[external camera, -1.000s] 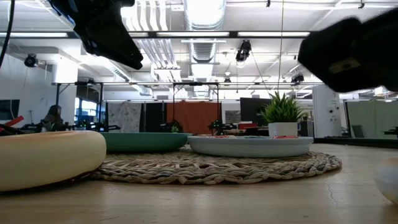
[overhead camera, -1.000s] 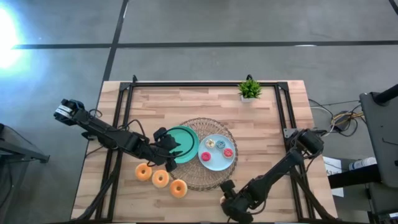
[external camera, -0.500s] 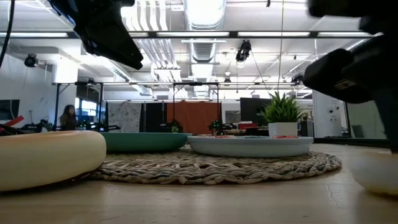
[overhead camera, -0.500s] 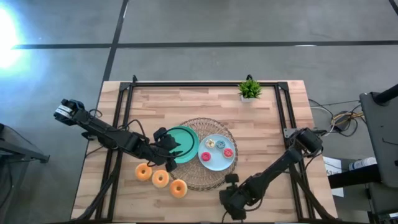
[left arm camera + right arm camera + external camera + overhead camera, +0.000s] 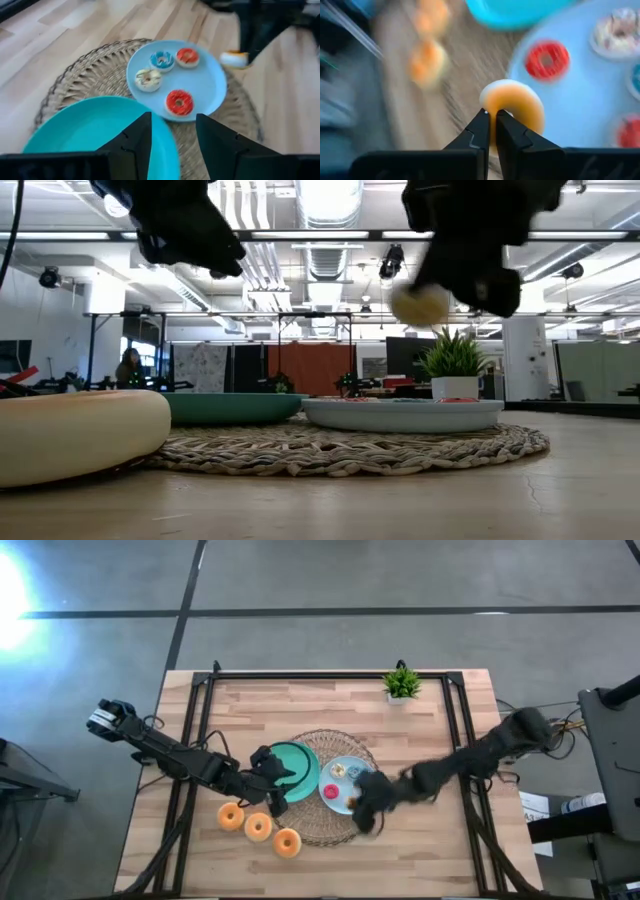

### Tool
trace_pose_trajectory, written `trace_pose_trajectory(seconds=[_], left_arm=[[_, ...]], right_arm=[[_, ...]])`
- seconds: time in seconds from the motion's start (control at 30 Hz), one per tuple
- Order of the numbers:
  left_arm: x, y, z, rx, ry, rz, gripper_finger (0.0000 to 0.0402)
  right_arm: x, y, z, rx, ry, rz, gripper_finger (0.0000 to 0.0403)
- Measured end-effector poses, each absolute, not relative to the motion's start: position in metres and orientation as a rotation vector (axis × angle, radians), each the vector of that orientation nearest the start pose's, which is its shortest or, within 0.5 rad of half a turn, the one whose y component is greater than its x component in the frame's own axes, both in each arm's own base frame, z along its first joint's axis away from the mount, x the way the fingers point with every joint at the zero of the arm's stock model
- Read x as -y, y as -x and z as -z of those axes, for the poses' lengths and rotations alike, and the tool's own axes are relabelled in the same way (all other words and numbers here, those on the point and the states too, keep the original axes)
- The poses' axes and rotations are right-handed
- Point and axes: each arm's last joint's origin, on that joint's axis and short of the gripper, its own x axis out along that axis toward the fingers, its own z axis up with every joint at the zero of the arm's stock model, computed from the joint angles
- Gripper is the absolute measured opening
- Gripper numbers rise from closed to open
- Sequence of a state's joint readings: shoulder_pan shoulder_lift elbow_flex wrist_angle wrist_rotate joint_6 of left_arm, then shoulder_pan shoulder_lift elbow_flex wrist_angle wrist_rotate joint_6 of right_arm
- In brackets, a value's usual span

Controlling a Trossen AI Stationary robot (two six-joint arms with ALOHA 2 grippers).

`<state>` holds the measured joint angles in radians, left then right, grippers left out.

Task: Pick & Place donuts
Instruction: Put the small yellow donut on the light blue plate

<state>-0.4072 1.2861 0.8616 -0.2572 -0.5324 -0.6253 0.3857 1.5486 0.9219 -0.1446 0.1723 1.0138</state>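
Donuts are in three places now: three larger orange ones (image 5: 258,827) lie on the surface near the left arm, four small ones (image 5: 165,77) lie on the light-blue plate (image 5: 212,90), and one small orange donut (image 5: 512,107) is in your right hand (image 5: 491,116). This hand is almost closed and pinches only the rim of the ring between the tips, in the air above the near edge of the light-blue plate. Such a thin grip is your main risk, I judge: the arm is blurred, so it seems to go fast, and the ring could turn or slip out before it is over the plate. If you let go too early, it may fall on the woven mat (image 5: 310,825) or knock the red donut (image 5: 179,102). Your left hand (image 5: 172,150) waits open above the green plate (image 5: 95,130), near enough that the arms could meet.
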Motion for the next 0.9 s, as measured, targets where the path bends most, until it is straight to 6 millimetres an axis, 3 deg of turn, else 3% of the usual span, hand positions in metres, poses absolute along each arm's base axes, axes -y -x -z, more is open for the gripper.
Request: trace_pose_trajectory(seconds=[0.2,0.37,0.5,0.77,0.9], left_arm=[[0.093,-0.26,-0.266,-0.385,0.346,-0.274,0.0128],[0.093,-0.266,-0.278,-0.232,0.229,-0.342,0.0128],[0.096,-0.277,-0.283,-0.138,0.02,-0.392,0.0128],[0.103,-0.309,-0.26,-0.027,-0.043,-0.561,0.0147],[0.107,-0.327,-0.258,-0.042,-0.128,-0.679,0.0163]], right_arm=[[-0.066,-0.277,-0.219,-0.185,-1.185,0.187,0.0013],[-0.055,-0.262,-0.219,0.143,-1.322,0.314,0.0013],[-0.054,-0.264,-0.225,0.22,-1.325,0.341,0.0013],[-0.053,-0.28,-0.261,0.312,-1.267,0.341,0.0013],[-0.054,-0.283,-0.266,0.301,-1.255,0.355,0.0013]])
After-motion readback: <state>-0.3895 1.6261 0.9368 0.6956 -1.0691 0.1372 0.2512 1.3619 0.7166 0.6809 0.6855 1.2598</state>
